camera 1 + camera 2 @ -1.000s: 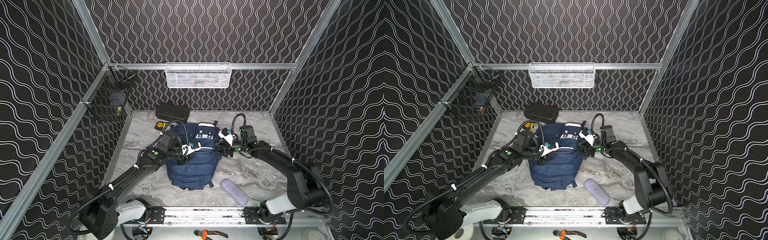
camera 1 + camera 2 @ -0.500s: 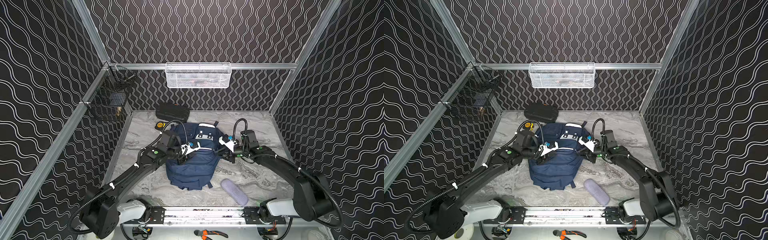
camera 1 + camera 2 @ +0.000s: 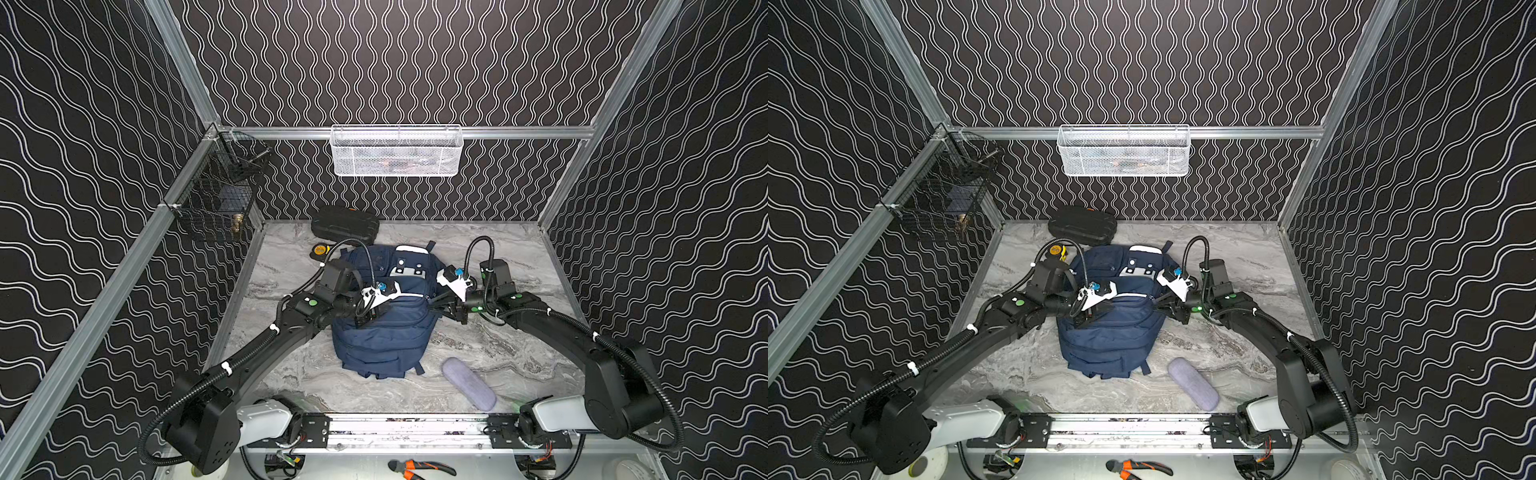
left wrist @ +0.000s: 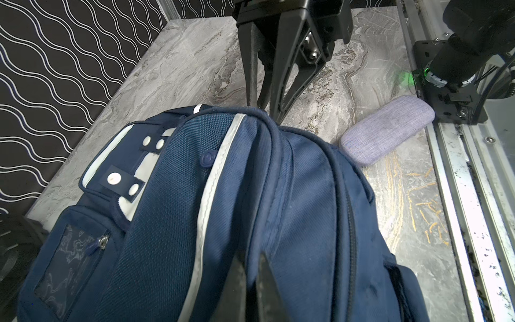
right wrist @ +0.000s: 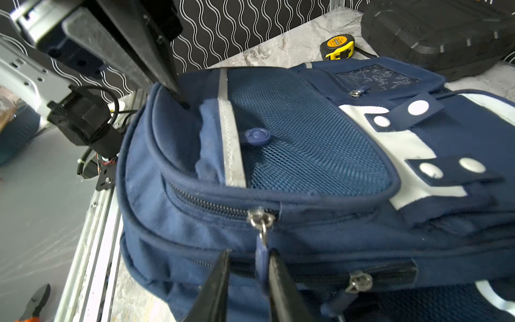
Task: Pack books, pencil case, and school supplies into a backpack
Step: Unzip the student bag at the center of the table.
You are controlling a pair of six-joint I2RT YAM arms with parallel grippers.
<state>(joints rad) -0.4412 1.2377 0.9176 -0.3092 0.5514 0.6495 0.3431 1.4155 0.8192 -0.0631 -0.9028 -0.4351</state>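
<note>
The pencil case lies on the table right of the backpack.

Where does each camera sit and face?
Top views: above the front rail, looking down on the grey marble table; left arm, right arm, left tool and right tool at the navy-blue fabric backpack.
Left wrist: on the left arm, looking across the backpack to the right tool and grey-lavender fabric pencil case; own fingers show.
Right wrist: on the right arm, facing the left tool and yellow tape measure; own fingers flank a blue zip pull.
Shared by both wrist views: the white patch.
</note>
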